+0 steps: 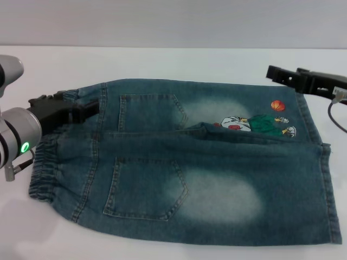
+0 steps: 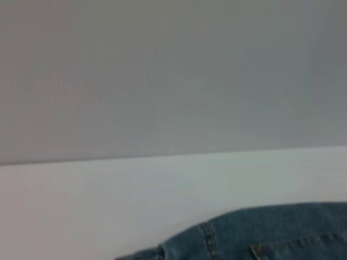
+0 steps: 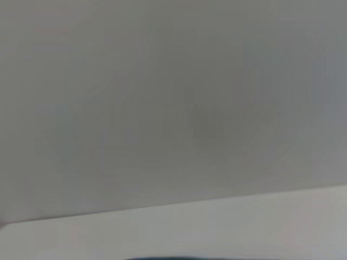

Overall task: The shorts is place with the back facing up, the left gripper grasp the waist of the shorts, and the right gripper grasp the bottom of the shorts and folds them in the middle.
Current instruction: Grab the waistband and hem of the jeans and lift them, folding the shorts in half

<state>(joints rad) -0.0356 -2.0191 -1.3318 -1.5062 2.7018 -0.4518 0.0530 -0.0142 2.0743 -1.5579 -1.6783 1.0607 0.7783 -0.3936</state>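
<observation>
- the shorts (image 1: 184, 168) are spread flat on the white worktop (image 1: 162, 59), back side up, both back pockets showing, legs pointing to the robot's right.
- the waist of the shorts (image 1: 46, 165) is the gathered elastic band on the robot's left side; the bottom of the shorts (image 1: 325, 189) is the straight hems on the right side.
- there's a cartoon patch (image 1: 259, 122) with an orange ball (image 1: 277, 105) on the far leg, close to the hem.
- the near leg overlaps the far one a bit along the middle, so there's a fold line running across.
- left hand (image 1: 89, 106) sits at the far corner of the waistband, black fingers right above the denim edge. looks like it's hovering above the fabric, not clenched on it, but honestly can't tell if the fingers are open or closed.
- its arm has a green light (image 1: 25, 147) glowing, hanging over the near end of the waistband.
- right hand (image 1: 276, 72) is at the far right, just beyond the far hem corner, above the patch. it looks apart from the denim, and i can't tell if the fingers are spread or closed.
- left wrist view only catches a bit of the shorts (image 2: 260, 233) with a seam on the worktop (image 2: 108, 200), no fingers visible.
- right wrist view is basically just wall and worktop (image 3: 217, 227), with a thin dark sliver at the edge.
</observation>
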